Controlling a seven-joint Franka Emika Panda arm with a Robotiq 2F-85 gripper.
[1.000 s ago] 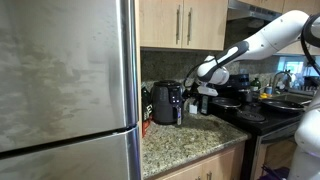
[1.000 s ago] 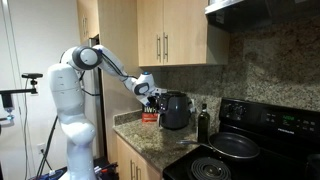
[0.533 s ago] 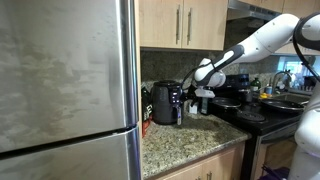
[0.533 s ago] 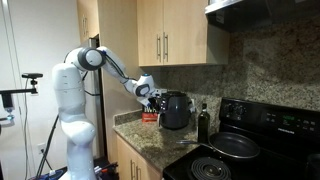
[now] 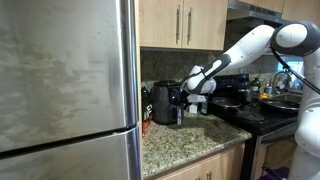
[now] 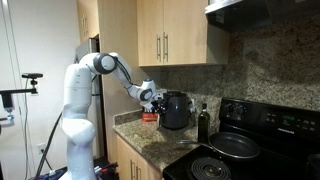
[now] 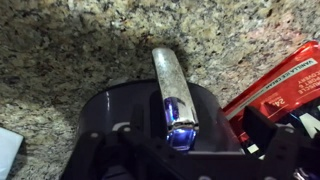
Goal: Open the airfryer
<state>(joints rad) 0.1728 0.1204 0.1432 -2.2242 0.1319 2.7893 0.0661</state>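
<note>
Black and glossy, the airfryer [image 5: 165, 104] stands on the granite counter [image 5: 190, 140], towards the back against the backsplash. It sits between the stainless refrigerator [image 5: 65, 90] and the black stove [image 6: 250, 150]. Its drawer looks fully seated in the body.

From the wrist view, a silver front handle [image 7: 170, 85] projects from the drawer over the speckled stone.

The gripper [image 5: 189, 87] is level with the upper front of the appliance, at the handle. Its jaws stand spread apart, with the handle lying between them. One dark finger [image 7: 265, 130] is plainly seen on one side of the handle. The opposite finger is lost against the black casing. Whether either finger touches the handle cannot be told.

A red carton [image 7: 285, 80] lies on the counter just beside the airfryer. In an exterior view a slim dark bottle [image 6: 203, 123] stands on the far side of the appliance, near the stove. Wooden wall cabinets [image 6: 165, 40] hang above.
</note>
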